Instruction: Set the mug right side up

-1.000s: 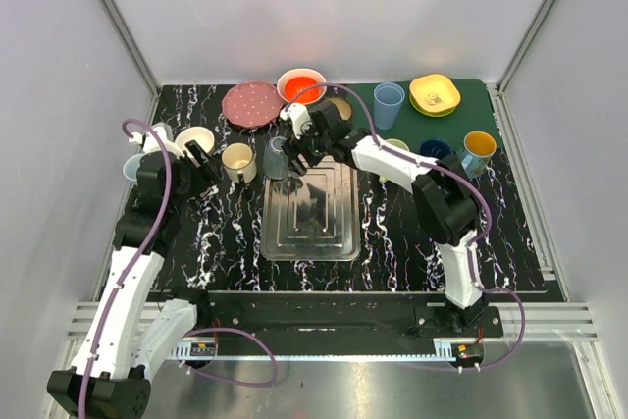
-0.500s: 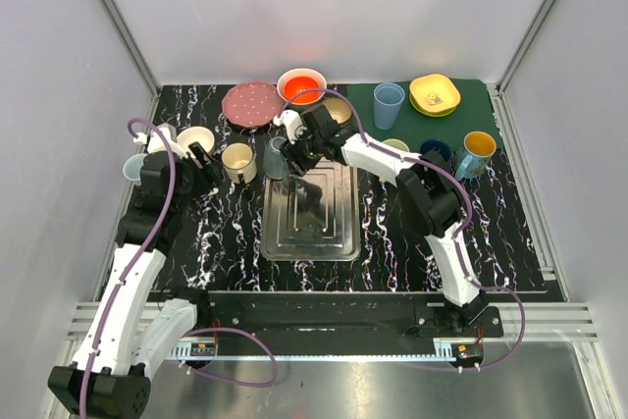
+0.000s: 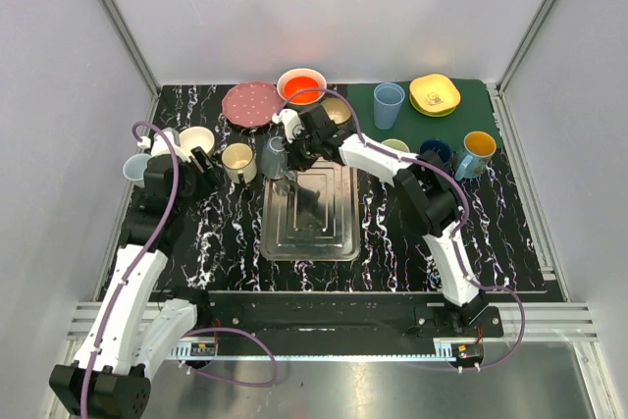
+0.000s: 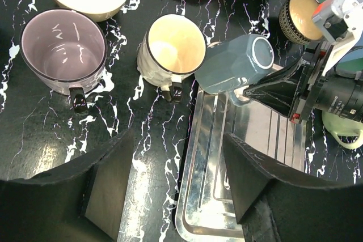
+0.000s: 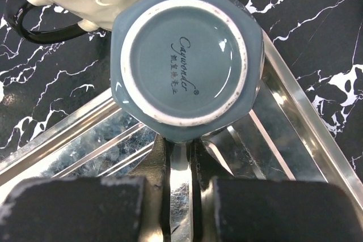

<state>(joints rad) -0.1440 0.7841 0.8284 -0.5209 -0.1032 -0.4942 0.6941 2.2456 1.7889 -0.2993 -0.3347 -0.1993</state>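
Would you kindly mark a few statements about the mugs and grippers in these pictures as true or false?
1. The blue-grey mug is tilted, its base facing the right wrist camera. True.
2. The left gripper holds it. False: the left gripper is open and empty; the right gripper clamps the mug's handle.
3. The cream mug stands mouth up. True.
4. The lilac mug is upside down. False: it stands mouth up.
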